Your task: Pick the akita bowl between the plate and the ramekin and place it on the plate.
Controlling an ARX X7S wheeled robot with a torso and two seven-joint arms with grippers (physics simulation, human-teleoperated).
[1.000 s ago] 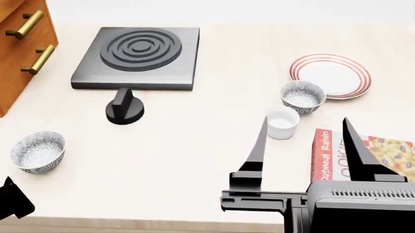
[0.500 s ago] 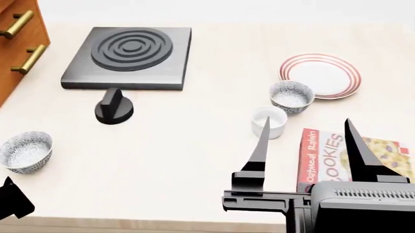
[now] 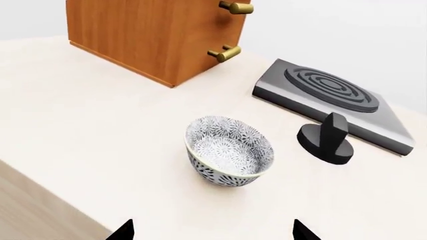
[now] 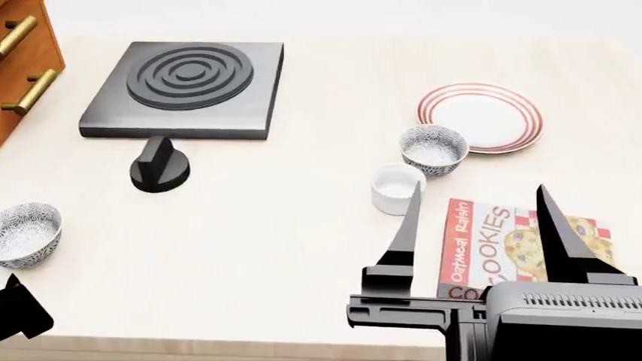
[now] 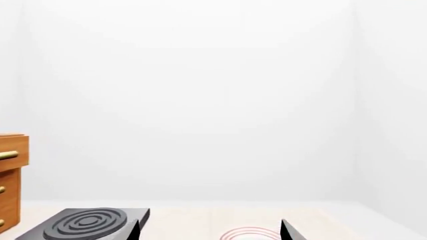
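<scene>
The akita bowl (image 4: 432, 149), grey-speckled with a pale inside, sits between the red-ringed white plate (image 4: 480, 117) behind it to the right and the plain white ramekin (image 4: 398, 189) in front of it to the left. My right gripper (image 4: 479, 199) is open, raised near the table's front, its left finger left of the cookie box and its right finger in front of the box; the bowl lies beyond its tips. In the right wrist view only the plate's rings (image 5: 250, 234) show between the tips. A second patterned bowl (image 3: 229, 151) (image 4: 26, 234) sits at the far left, ahead of my open left gripper (image 3: 212, 231).
A black hotplate (image 4: 183, 86) lies at the back left with a black knob (image 4: 158, 166) before it. A wooden drawer unit (image 4: 22, 53) stands at the left edge. A cookie box (image 4: 516, 249) lies flat at the front right, under my right gripper.
The head view has shifted: everything on the table now appears further left. The right gripper holds the same open pose; the ramekin now shows just left of its left finger.
</scene>
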